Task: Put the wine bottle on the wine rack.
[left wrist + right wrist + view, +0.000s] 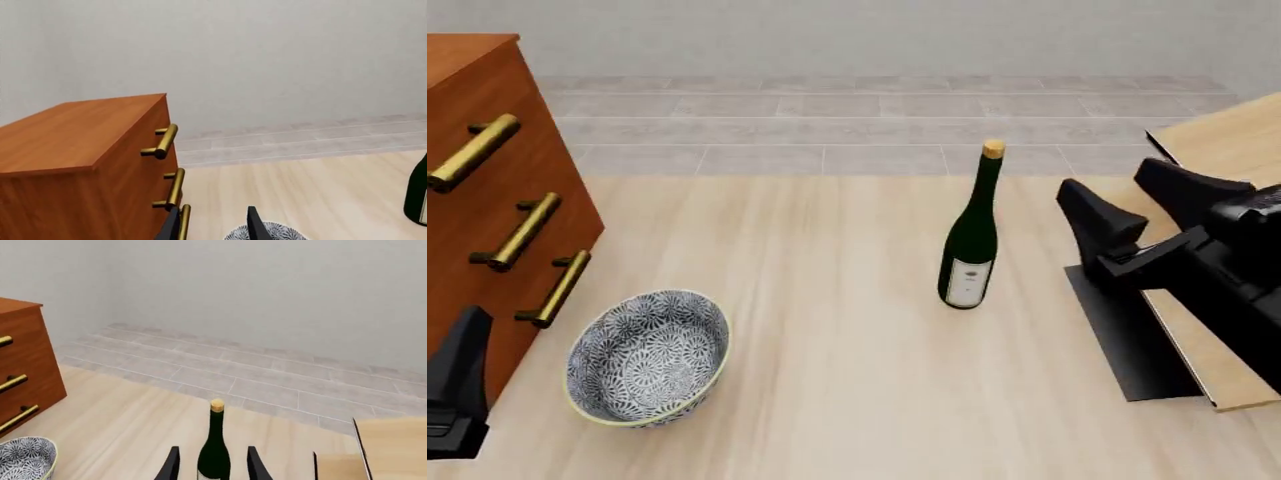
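The wine bottle [968, 240] stands upright mid-table, dark green with a tan cap and a white label. My right gripper [1114, 192] is open just right of it and not touching it. In the right wrist view the wine bottle [215, 447] lines up between the spread fingers [257, 464], a little beyond them. The wine rack [1225, 140], light wood panels on a black base plate [1128, 345], sits at the right edge behind my right arm. My left gripper [213, 226] is open and empty at the near left, left of the bowl, with the wine bottle [419, 192] far to its side.
A reddish-brown drawer cabinet [487, 200] with brass handles fills the left side. A patterned blue-and-white bowl [647, 355] rests beside it near the front edge. Grey tiled floor lies beyond the table's far edge.
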